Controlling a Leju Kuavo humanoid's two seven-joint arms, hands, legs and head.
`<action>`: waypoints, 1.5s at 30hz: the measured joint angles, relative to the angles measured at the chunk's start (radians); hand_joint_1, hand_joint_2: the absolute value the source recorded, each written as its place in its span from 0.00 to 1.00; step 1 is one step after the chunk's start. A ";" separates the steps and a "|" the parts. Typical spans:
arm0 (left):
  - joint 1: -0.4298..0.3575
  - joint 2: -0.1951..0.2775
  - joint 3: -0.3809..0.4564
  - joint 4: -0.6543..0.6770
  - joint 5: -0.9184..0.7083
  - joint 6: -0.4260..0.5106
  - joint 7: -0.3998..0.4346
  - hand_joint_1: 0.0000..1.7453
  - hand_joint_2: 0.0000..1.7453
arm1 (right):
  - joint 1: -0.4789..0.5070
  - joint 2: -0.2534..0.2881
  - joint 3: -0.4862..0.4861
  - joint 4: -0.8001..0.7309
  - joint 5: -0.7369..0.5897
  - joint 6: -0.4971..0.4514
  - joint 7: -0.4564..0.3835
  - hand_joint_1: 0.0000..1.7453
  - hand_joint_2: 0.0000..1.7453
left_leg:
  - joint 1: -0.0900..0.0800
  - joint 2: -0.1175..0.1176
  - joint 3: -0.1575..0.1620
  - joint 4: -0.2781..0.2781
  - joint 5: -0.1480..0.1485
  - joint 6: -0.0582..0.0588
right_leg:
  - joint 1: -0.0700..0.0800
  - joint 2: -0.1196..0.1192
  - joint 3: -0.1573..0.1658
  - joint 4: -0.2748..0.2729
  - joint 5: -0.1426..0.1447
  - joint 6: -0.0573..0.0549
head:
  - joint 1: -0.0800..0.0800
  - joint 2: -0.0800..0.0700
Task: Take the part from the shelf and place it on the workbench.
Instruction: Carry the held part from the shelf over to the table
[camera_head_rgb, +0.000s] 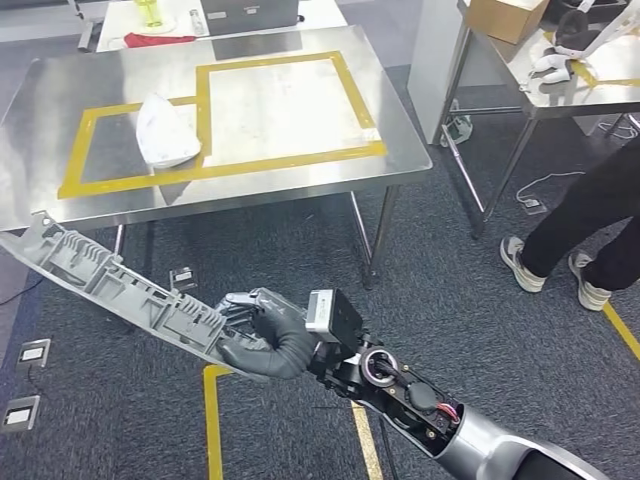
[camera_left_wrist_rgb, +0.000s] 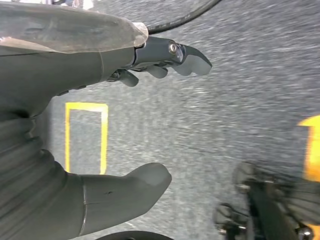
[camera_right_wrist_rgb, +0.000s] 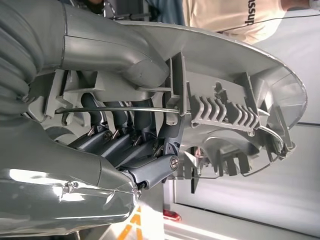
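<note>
A long grey ribbed plastic part (camera_head_rgb: 113, 282) stretches across the lower left of the head view, above the carpet. My right hand (camera_head_rgb: 264, 340) grips its near end, thumb and fingers wrapped around it. In the right wrist view the same part (camera_right_wrist_rgb: 226, 107) runs past the dark fingers (camera_right_wrist_rgb: 124, 145) curled into its ribs. The steel workbench (camera_head_rgb: 317, 175) with yellow tape rectangles stands ahead, beyond the part's far end. My left hand (camera_left_wrist_rgb: 113, 115) hangs over the floor, fingers and thumb apart with nothing between them.
A white shell-like part (camera_head_rgb: 164, 132) lies on the workbench's left taped area. A person's legs (camera_head_rgb: 581, 230) stand at the right, near a second steel table (camera_head_rgb: 558, 95) with a cardboard box (camera_head_rgb: 504, 16). Yellow floor tape (camera_head_rgb: 213, 420) and floor sockets (camera_head_rgb: 30, 352) mark the carpet.
</note>
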 joint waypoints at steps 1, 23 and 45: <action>0.000 0.000 0.000 0.000 -0.001 0.000 -0.001 0.00 1.00 | 0.000 0.000 0.000 0.000 0.000 0.000 0.000 1.00 1.00 | 0.001 0.004 0.005 -0.051 0.060 0.002 | 0.002 0.001 0.011 0.001 -0.016 0.004 | -0.006 0.000; -0.008 0.002 -0.004 0.000 -0.015 0.005 0.000 0.00 1.00 | 0.012 -0.007 -0.013 -0.021 0.015 -0.017 -0.012 1.00 1.00 | -0.009 -0.005 0.191 0.012 -0.017 0.020 | 0.007 -0.007 -0.130 0.005 0.110 -0.009 | 0.025 0.000; -0.008 0.005 -0.011 0.000 -0.017 0.008 -0.008 0.00 1.00 | 0.026 -0.008 -0.049 -0.042 -0.017 -0.051 -0.090 1.00 1.00 | -0.007 -0.004 0.045 -0.084 0.104 0.045 | -0.007 -0.009 -0.128 0.199 -0.077 0.035 | 0.036 0.000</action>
